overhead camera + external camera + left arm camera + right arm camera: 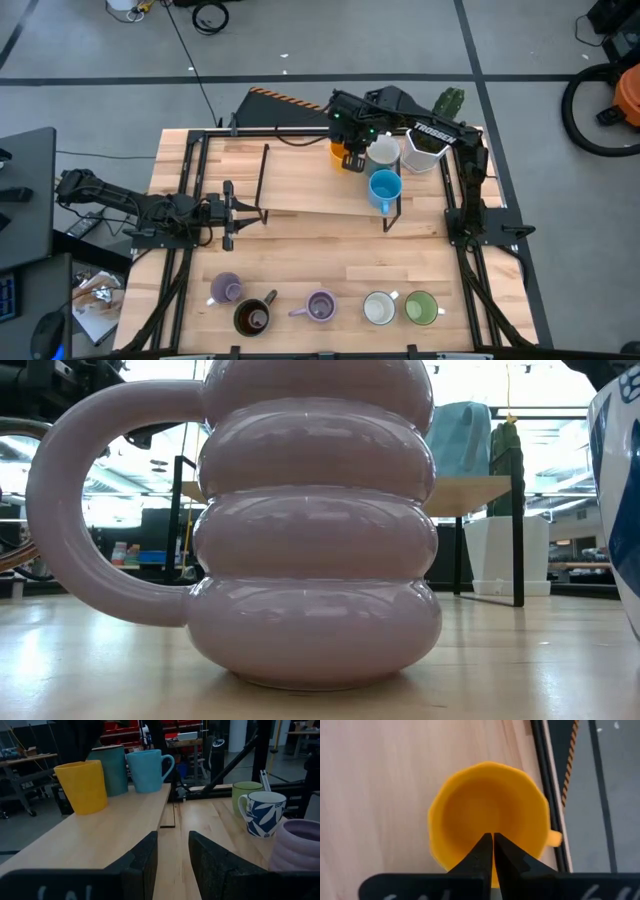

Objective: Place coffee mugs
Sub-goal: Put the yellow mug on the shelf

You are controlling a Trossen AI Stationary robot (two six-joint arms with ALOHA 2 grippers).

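A: Where does the right gripper (pixel 492 845) sit against the orange mug (pixel 490 815)?

B: Straight above it. In the right wrist view the two fingers are pressed together, tips touching, over the middle of the mug's open mouth. Nothing shows between them. Whether they touch the rim I cannot tell.

A: Which way does the mug lie?

B: Upright, mouth up, so its long axis runs along the gripper's line of approach. Its handle (pixel 553 838) sticks out toward the shelf's outer edge, where the black frame runs.

A: Where is it on the table?

B: On the raised wooden shelf (pixel 300 180), at the back edge, near the middle. From overhead the orange mug (pixel 348 156) is mostly under the right arm, with a white mug (pixel 383 152) just beside it and the blue mug (pixel 385 187) next to that, toward the near edge of the shelf.

A: Which arm is nearer?

B: The right one, by far. The left gripper (pixel 228 212) waits at the shelf's left end, well apart from the orange mug, fingers part-way spread and holding nothing.

A: So the next move?

B: My guess: with the fingers closed and empty above the mouth, they would need to spread again to straddle the rim or wall before any lift. A closed pinch risks tipping the mug.

A: Any writing?

B: "TROSSEN" on the right arm (pixel 432 132) overhead. Nothing else readable.
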